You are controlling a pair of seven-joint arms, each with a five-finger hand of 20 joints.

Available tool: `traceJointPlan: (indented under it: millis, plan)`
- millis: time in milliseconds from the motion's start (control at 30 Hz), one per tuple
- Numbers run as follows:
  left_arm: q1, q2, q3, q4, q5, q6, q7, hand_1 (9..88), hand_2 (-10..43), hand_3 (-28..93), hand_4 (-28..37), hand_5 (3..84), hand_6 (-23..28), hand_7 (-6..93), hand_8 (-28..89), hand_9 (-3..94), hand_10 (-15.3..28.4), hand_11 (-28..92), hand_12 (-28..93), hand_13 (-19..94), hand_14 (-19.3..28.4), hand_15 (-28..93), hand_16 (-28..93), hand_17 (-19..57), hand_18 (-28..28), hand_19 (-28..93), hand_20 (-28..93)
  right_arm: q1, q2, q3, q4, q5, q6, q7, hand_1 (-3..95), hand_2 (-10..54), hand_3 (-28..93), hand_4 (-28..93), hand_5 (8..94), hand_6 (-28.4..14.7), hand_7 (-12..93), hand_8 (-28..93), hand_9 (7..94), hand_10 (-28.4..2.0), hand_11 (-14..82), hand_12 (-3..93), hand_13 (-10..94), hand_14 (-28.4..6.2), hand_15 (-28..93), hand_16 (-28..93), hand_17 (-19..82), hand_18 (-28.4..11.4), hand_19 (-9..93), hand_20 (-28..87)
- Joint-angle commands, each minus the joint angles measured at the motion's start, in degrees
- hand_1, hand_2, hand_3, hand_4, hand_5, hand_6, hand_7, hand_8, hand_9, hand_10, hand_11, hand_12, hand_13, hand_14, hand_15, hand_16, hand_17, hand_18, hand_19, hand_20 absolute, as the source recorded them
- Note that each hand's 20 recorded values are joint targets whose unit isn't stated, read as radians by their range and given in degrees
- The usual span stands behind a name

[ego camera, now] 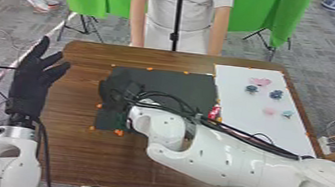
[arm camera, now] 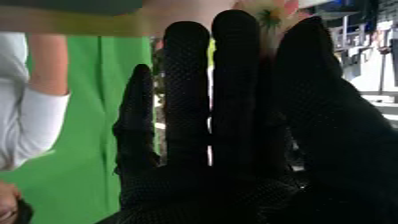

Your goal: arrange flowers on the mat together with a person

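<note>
Leftmost, your left hand [ego camera: 33, 80] is raised beside the mat [ego camera: 187, 83], its fingers extended and relaxed, grasping nothing; it looks to be waiting. Next, your right hand [ego camera: 118, 87] is over the mat's left part, with the right arm [ego camera: 221, 150] reaching across the mat's near side. In the right wrist view, that hand has a pale pink flower [arm camera: 269, 19] with a green centre at its fingertips, apparently pinched between the thumb and the neighbouring finger, while the others extend straight. Whether the flower touches the mat, you cannot tell.

At the mat's right edge you have a small red-and-white thing [ego camera: 215, 111], partly behind the arm. Right of the mat, a white sheet [ego camera: 245, 126] lies on the counter [ego camera: 90, 156], bearing a pink flower [ego camera: 260, 81], two dark blue flowers [ego camera: 276, 94], a pale pink blossom [ego camera: 269, 111] and a light blue blossom [ego camera: 288, 114].

The step in hand seems to be placing the pinched flower on the mat's left side. Your next move calls for settling it flat, easing thumb and finger apart, and lifting straight off so the glove doesn't drag it. Then judge your way back to the mat's right for another.
</note>
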Motion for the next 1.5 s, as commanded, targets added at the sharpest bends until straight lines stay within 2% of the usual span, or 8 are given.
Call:
traceJointPlan:
  millis: [33, 200, 467, 633, 900, 1100, 1300, 1500]
  plan:
    - [1.46, -0.32, 0.33, -0.33, -0.39, 1.29, 0.46, 20.6, 4.9, 76, -28.3, 27.1, 0.3, 10.0, -9, 30.9, 14.4, 13, 12, 26, 20.6, 30, -4, -7.3, 26.1, 53, 7, -2.74, -0.36, 2.02, -0.66, -3.63, -3.75, -0.96, 48.8, -9.5, 60, -28, 66.7, 6.7, 24, -6, 71.7, -8.7, 32.8, 24.2, 61, -6.2, 60, 19, 13, -18.2, 64, 38]
    - [2.29, -0.43, 0.29, -0.58, -0.5, 1.54, 0.2, 20.8, 4.8, 76, -28.3, 27.2, 0.4, 9.9, -9, 30.9, 14.4, 13, 12, 26, 20.6, 30, -4, -7.3, 26.1, 53, 7, -2.49, 0.11, 1.94, -1.35, -2.73, -2.19, 0.97, 44.7, -9.5, 64, -28, 63.1, 6.7, 22, -9, 69.2, -9.6, 35.9, 20.4, 59, -6.8, 61, 18, 13, -19.0, 64, 39]
    - [9.6, -1.28, -2.15, -2.79, -1.54, 4.86, 1.73, 20.9, 4.8, 76, -28.3, 27.2, 0.5, 9.9, -9, 30.8, 14.4, 13, 12, 26, 20.6, 30, -4, -7.3, 26.0, 53, 7, -8.5, 0.47, 15.44, -7.89, 1.99, -3.71, -3.66, 40.4, -9.5, 66, -28, 61.5, 6.0, 21, -15, 67.7, -10.0, 36.4, 19.8, 59, -7.3, 61, 17, 13, -19.4, 64, 39]
    - [11.62, -2.43, -3.55, -3.25, -1.3, 3.9, 1.67, 20.5, 4.7, 76, -28.3, 27.3, 0.4, 9.8, -9, 30.8, 14.4, 13, 12, 26, 20.6, 30, -4, -7.5, 25.9, 52, 7, -21.08, -1.31, 35.9, -15.33, 24.57, -14.14, -3.29, 34.0, -6.5, 66, -27, 51.1, 2.4, 19, -14, 57.5, -12.1, 28.8, 17.2, 51, -10.3, 58, 15, 11, -20.2, 61, 37]
    - [9.81, -3.12, -2.72, -2.05, -0.81, 1.89, 2.29, 19.7, 4.8, 76, -28.3, 27.1, 0.0, 10.1, -9, 30.2, 14.4, 13, 11, 25, 20.5, 30, -4, -8.7, 25.1, 50, 5, -40.19, 2.34, 59.55, -24.51, 61.27, -11.4, 0.96, 23.7, 3.8, 62, -25, 36.9, -0.7, 11, -9, 41.9, -17.4, 16.9, 17.5, 35, -17.2, 41, 15, 3, -22.4, 45, 25]
    - [8.17, -2.92, -1.56, -0.28, -0.98, 1.44, 1.08, 19.7, 4.2, 75, -28.3, 29.2, -2.3, 9.4, -9, 30.7, 14.1, 12, 11, 25, 20.2, 29, -4, -8.5, 25.1, 49, 5, -53.05, 9.3, 70.51, -29.34, 63.22, -5.16, -9.99, 20.7, 7.4, 61, -24, 31.7, 0.5, 8, -8, 36.8, -16.1, 10.2, 16.8, 30, -19.7, 28, 18, 2, -22.0, 40, 21]
    - [7.82, -5.48, 1.67, 0.16, -0.36, 0.55, 1.51, 19.5, 3.9, 75, -28.3, 26.3, -2.6, 9.8, -9, 30.4, 13.9, 12, 12, 25, 19.8, 28, -3, -9.2, 24.8, 48, 5, -65.94, 10.98, 74.6, -32.08, 63.48, 4.96, -20.68, 19.7, 9.7, 61, -25, 26.4, 2.6, 7, -8, 33.5, -14.3, 3.4, 17.5, 28, -19.5, 14, 25, 1, -20.9, 35, 20]
    - [9.71, -7.88, 2.65, 0.67, 0.25, 0.08, 0.47, 19.4, 4.0, 76, -28.3, 26.0, -2.4, 10.8, -10, 30.8, 13.9, 12, 12, 26, 19.6, 28, -3, -8.9, 24.7, 49, 6, -74.39, 9.5, 75.94, -33.42, 62.99, 9.05, -23.86, 18.8, 10.6, 63, -25, 28.4, 2.8, 9, -8, 35.2, -14.4, 4.6, 18.1, 29, -19.4, 14, 28, 2, -20.0, 35, 21]
